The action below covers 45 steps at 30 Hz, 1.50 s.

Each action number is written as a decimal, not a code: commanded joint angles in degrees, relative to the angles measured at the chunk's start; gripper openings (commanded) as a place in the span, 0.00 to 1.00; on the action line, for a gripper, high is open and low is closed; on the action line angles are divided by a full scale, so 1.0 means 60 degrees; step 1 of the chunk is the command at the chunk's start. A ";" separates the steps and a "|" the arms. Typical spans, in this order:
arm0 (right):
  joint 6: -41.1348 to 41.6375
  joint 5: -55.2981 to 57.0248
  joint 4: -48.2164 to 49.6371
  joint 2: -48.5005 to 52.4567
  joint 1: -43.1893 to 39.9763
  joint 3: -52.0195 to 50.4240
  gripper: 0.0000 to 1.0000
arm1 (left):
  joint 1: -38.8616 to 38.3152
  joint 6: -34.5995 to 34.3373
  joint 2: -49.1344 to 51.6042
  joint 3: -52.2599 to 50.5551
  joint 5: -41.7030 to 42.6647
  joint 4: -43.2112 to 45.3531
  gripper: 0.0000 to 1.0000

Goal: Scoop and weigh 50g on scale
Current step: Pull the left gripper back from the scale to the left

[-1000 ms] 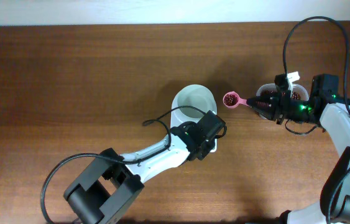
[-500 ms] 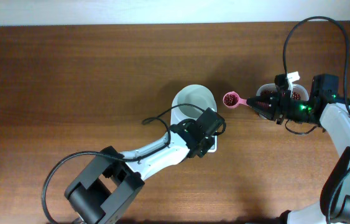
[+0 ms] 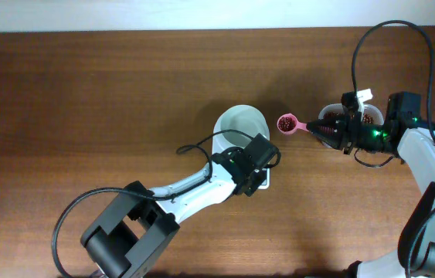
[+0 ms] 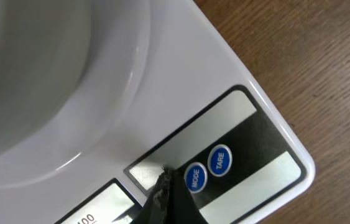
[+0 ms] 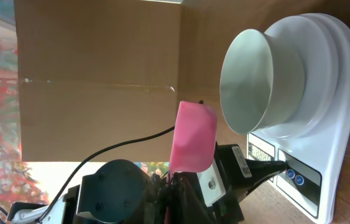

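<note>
While pink scoop (image 3: 296, 125) holds beans (image 3: 286, 123), tub (image 3: 325, 113) holds more.

A small white digital kitchen scale (image 4: 224, 81) is set mid-way on the brown wooden table (image 3: 86, 100). A round white bowl (image 3: 241, 123) is placed on its far half, and the shut left gripper (image 4: 164, 182) is at its near button panel. Just right of the bowl, apart from it, a pink plastic scoop (image 3: 295, 124) of small dark red-brown beans (image 3: 286, 123) is gripped by the right gripper (image 3: 327, 129), with a clear plastic container (image 3: 369, 117) behind that gripper, further right.
</note>
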 commanded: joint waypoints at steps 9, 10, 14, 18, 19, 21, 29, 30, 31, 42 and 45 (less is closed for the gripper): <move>-0.0025 -0.0124 0.0029 -0.0244 0.0087 -0.0047 0.04 | 0.0095 0.0040 -0.2116 0.1381 -0.0098 -0.3402 0.01; -0.0029 -0.0120 0.0033 -0.0244 0.0087 -0.0047 0.04 | 0.0153 0.0237 -0.2568 0.1381 -0.0098 -0.3493 0.06; -0.0036 0.0288 0.0036 -0.0244 0.0095 -0.0047 0.04 | 0.0852 0.0302 -0.3872 0.1381 -0.0346 -0.4102 0.39; -0.0135 0.0386 0.0226 -0.0244 0.0095 -0.0047 0.04 | 0.1552 0.0299 -0.4007 0.1377 -0.0342 -0.4087 0.05; -0.0135 0.0386 0.0321 -0.0244 0.0098 -0.0047 0.04 | 0.1625 0.0299 -0.3996 0.1373 -0.0339 -0.4003 0.00; -0.0135 0.0423 0.0470 -0.0244 0.0098 -0.0047 0.04 | 0.1639 0.0295 -0.3850 0.1351 -0.0266 -0.3909 0.00; -0.0135 0.0670 0.0707 -0.0244 0.0098 -0.0047 0.04 | 0.1687 -0.0259 -0.3187 0.1381 -0.0127 -0.4025 0.28; -0.0131 0.0667 0.0707 -0.0244 0.0098 -0.0047 0.04 | 0.1756 -0.0193 -0.3187 0.1428 -0.0124 -0.4051 0.53; -0.0131 0.0663 0.0707 -0.0244 0.0098 -0.0047 0.04 | 0.1843 -0.0007 -0.3191 0.1457 -0.0106 -0.4062 0.70; -0.0135 0.0630 0.0707 -0.0244 0.0098 -0.0047 0.04 | 0.2142 0.0568 -0.3202 0.1461 0.0441 -0.4142 0.99; -0.0135 0.0634 0.0721 -0.0244 0.0098 -0.0047 0.04 | 0.2561 0.2408 -0.3381 0.1512 0.1931 -0.4696 0.99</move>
